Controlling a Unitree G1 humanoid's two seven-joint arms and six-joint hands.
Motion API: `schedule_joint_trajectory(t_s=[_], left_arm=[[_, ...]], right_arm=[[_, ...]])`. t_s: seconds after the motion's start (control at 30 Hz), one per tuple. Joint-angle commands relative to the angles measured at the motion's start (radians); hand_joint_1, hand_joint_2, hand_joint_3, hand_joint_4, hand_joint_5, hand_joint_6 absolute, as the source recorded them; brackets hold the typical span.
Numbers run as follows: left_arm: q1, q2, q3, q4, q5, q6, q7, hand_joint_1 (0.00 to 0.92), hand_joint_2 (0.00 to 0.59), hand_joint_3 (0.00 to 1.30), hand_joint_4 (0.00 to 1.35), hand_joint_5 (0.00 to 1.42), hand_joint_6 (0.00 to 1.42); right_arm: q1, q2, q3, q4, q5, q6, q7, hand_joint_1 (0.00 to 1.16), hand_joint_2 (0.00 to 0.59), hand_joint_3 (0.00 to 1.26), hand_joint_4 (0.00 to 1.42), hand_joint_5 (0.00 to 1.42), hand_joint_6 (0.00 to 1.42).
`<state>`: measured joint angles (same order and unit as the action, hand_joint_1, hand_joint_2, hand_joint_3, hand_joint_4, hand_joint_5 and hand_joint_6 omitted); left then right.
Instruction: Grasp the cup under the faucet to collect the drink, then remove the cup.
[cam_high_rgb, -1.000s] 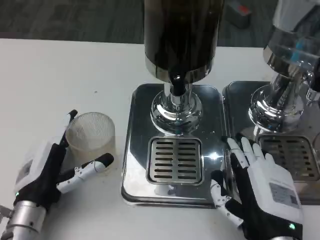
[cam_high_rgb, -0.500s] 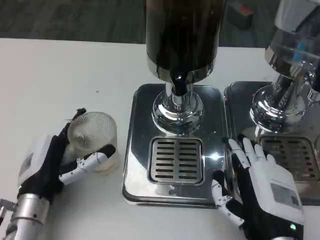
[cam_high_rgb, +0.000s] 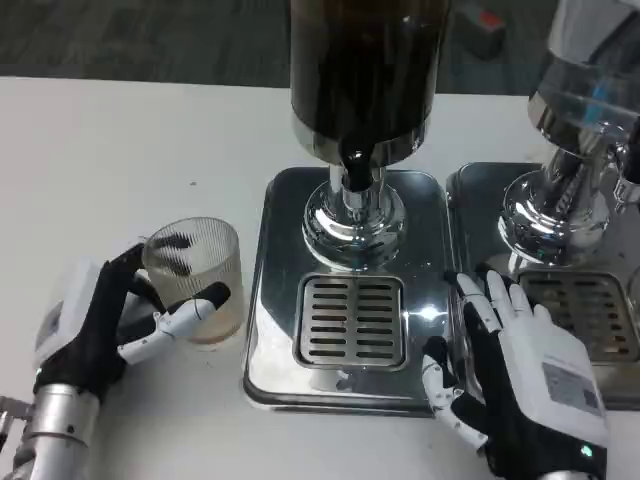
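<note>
Cup (cam_high_rgb: 196, 277), clear and ribbed, stands on the white table (cam_high_rgb: 110, 150) just left of the steel drip tray (cam_high_rgb: 270, 300), clear of the faucet (cam_high_rgb: 354, 170); left hand (cam_high_rgb: 95, 325) wraps it, dark fingers behind the wall and a white finger (cam_high_rgb: 180, 322) across the front; hold looks closed on the cup. Dispenser (cam_high_rgb: 362, 70) with dark tank rises over the slotted grate (cam_high_rgb: 351, 320); right hand (cam_high_rgb: 525, 385) lies flat at the tray's right edge, fingers spread, holding nothing; second dispenser (cam_high_rgb: 585, 120) stands farther right.

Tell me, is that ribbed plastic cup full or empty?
Empty: the cup in the left hand is clear, showing fingers behind, no liquid.
</note>
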<state>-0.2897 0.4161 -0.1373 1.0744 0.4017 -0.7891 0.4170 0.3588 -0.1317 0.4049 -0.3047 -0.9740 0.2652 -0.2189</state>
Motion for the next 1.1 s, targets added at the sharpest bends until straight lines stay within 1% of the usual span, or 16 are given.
schedule_joint_trajectory(t_s=[0.03, 0.37, 0.73, 0.87, 1.1], left_arm=[[0.018, 0.005, -0.006, 0.000, 0.011, -0.020, 0.013, 0.348, 0.101, 0.40, 0.50, 0.76, 0.68], [0.008, 0.018, 0.013, -0.031, 0.006, -0.056, 0.051, 0.357, 0.114, 0.45, 0.54, 0.78, 0.68], [-0.001, 0.013, 0.021, -0.050, 0.004, -0.081, 0.063, 0.360, 0.117, 0.47, 0.54, 0.79, 0.70], [-0.004, 0.015, 0.019, -0.079, 0.010, -0.100, 0.068, 0.362, 0.119, 0.47, 0.55, 0.79, 0.68], [-0.030, 0.011, 0.007, -0.094, 0.035, -0.107, 0.066, 0.378, 0.122, 0.48, 0.56, 0.79, 0.68]], right_arm=[[0.001, 0.001, -0.004, 0.002, 0.007, 0.002, 0.001, 0.40, 0.530, 0.11, 0.00, 0.00, 0.00], [-0.008, 0.004, -0.005, 0.011, 0.008, -0.002, -0.006, 0.40, 0.530, 0.11, 0.00, 0.00, 0.00], [-0.009, 0.011, -0.007, 0.019, 0.009, -0.002, -0.019, 0.40, 0.530, 0.11, 0.00, 0.00, 0.00], [-0.012, 0.011, -0.007, 0.022, 0.009, -0.004, -0.022, 0.40, 0.528, 0.11, 0.00, 0.00, 0.00], [-0.019, 0.011, -0.006, 0.028, 0.008, -0.003, -0.026, 0.40, 0.528, 0.11, 0.00, 0.00, 0.00]])
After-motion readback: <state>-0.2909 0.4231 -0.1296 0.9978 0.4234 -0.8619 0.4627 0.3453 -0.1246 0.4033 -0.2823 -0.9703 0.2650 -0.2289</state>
